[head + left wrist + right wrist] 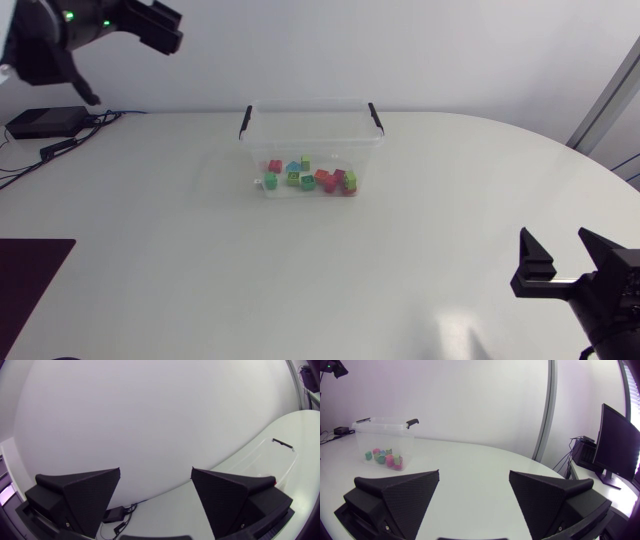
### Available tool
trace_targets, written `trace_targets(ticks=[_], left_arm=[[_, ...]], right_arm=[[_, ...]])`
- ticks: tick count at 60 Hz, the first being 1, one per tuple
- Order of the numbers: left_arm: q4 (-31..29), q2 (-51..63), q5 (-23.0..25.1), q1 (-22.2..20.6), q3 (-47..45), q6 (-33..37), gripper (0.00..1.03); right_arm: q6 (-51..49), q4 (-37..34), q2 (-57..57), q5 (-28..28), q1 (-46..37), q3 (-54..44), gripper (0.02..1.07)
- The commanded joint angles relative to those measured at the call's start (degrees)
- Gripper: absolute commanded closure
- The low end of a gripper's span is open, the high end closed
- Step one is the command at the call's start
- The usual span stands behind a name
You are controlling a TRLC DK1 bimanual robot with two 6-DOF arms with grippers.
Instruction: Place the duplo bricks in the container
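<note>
The left gripper [156, 471] is matte black. Its two broad wedge-shaped fingers [90, 492] have finely dimpled inner faces and sit on blocky black mounts [45, 505]. The right gripper [474, 473] looks the same. The left arm [55, 45] has a dark, glossy housing with two small green lights [70, 15].

We are observing the white table [400, 260] carrying a clear container [310, 135] centrally and a black box [45, 122] at its far-left corner.
</note>
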Motion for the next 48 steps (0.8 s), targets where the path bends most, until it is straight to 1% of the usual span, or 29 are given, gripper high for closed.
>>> trace_targets(ticks=[1,12,20,29,42,46,48], left_arm=[[2.5,-5.8,-2.1,0.4,-4.8,2.8,0.04],[4.2,-15.8,-7.1,0.2,-11.8,3.5,0.04],[5.6,-21.0,-12.3,0.2,-15.3,5.6,0.04],[5.6,-27.1,-16.3,0.2,-18.6,7.3,0.04],[5.1,-35.2,-20.2,0.3,-23.1,9.0,0.04],[5.0,-37.2,-21.1,1.5,-24.3,9.0,0.04],[5.1,-38.5,-21.2,4.2,-25.1,9.0,0.04]], right_arm=[[-0.8,-1.3,-0.5,0.3,-0.4,-0.4,0.06],[-0.8,-1.3,-0.5,0.3,-0.4,-0.4,0.06],[-0.8,-1.3,-0.5,0.3,-0.4,-0.4,0.06],[-0.8,-1.3,-0.5,0.3,-0.4,-0.4,0.06],[-0.8,-1.3,-0.5,0.3,-0.4,-0.4,0.06],[-0.8,-1.3,-0.5,0.3,-0.4,-0.4,0.06],[-0.8,-1.3,-0.5,0.3,-0.4,-0.4,0.06]])
